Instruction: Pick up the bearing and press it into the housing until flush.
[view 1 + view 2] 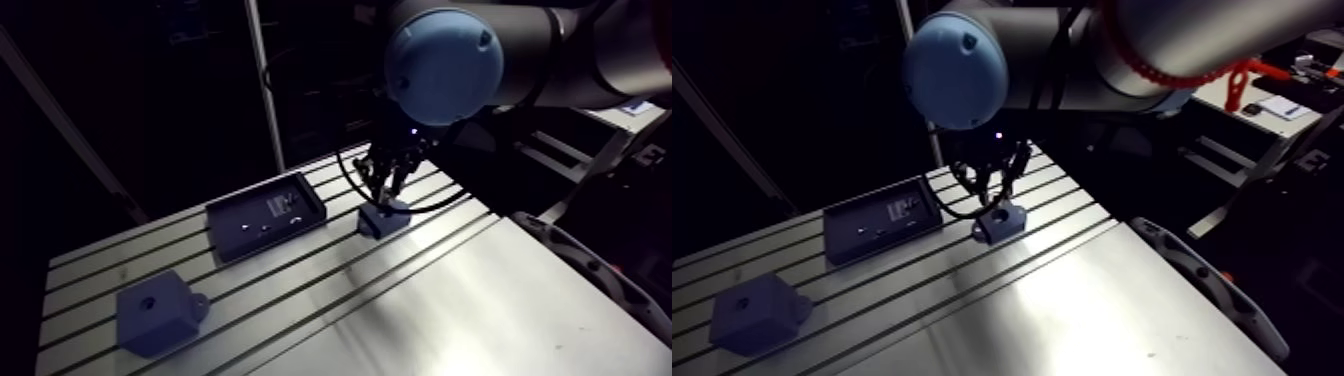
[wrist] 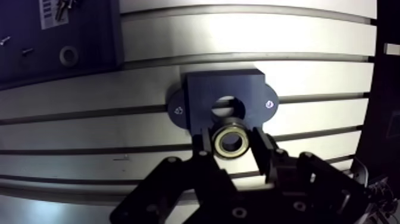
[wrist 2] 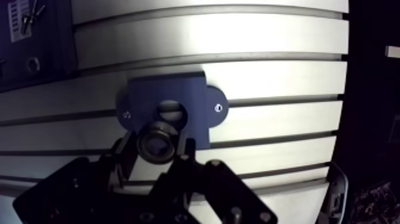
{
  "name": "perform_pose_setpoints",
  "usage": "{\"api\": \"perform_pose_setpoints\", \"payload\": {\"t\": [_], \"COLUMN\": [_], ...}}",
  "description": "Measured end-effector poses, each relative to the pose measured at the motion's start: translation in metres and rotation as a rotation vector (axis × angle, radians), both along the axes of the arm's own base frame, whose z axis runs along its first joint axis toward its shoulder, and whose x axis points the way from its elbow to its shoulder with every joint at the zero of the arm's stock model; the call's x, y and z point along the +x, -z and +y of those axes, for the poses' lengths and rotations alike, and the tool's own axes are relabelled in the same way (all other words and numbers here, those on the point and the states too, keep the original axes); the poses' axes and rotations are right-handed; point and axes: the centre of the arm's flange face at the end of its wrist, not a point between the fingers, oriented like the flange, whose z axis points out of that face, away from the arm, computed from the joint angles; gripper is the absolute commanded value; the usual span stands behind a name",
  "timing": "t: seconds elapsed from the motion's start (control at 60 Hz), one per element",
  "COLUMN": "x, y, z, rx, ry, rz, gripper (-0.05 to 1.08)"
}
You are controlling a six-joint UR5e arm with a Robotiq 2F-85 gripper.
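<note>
Two dark fingers [image 2: 203, 146] of the claw [image 2: 232, 143] are clenched on the bearing [image 2: 218, 142], and the small shiny ring is gripped tight between them. The ring is seen face on, so its round middle opening is shown. The bearing is held just above the housing [image 2: 202, 95], over the edge of the housing nearest the claw. It has not been pushed in: the big round hole [image 2: 228, 107] in the housing is open, and the bearing sits just beside that hole. Whether the bearing is touching the housing cannot be told.

The housing is a dark blue block with a rounded ear on each side. One small screw [image 2: 269, 103] is seen in each ear. The housing is laid flat on the silver surface [image 2: 250, 30], across long grooves [image 2: 238, 57] that are cut into it.

A flat dark tray [image 1: 265, 215] is set near the housing, on the far side from the claw and off to one side. A small ring [image 2: 69, 55] and a white label [image 2: 52, 12] are seen in the tray. Well apart from the housing, past the tray, a bigger dark blue box [image 1: 155, 315] with a little round hole in its top is placed on the surface.
</note>
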Motion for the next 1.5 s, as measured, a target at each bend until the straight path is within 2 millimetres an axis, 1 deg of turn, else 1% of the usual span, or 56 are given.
{"api": "perform_pose_setpoints", "payload": {"t": [0.617,1.233,1.5], "x": [-0.003,-0.004,-0.006], "y": [0.027,0.04,0.041], "z": [0.003,0.005,0.006], "rx": [-0.004,-0.013,-0.012], "ry": [0.003,0.007,0.009], "rz": [-0.008,-0.023,-0.023], "gripper": [0.76,0.76,0.76]}}
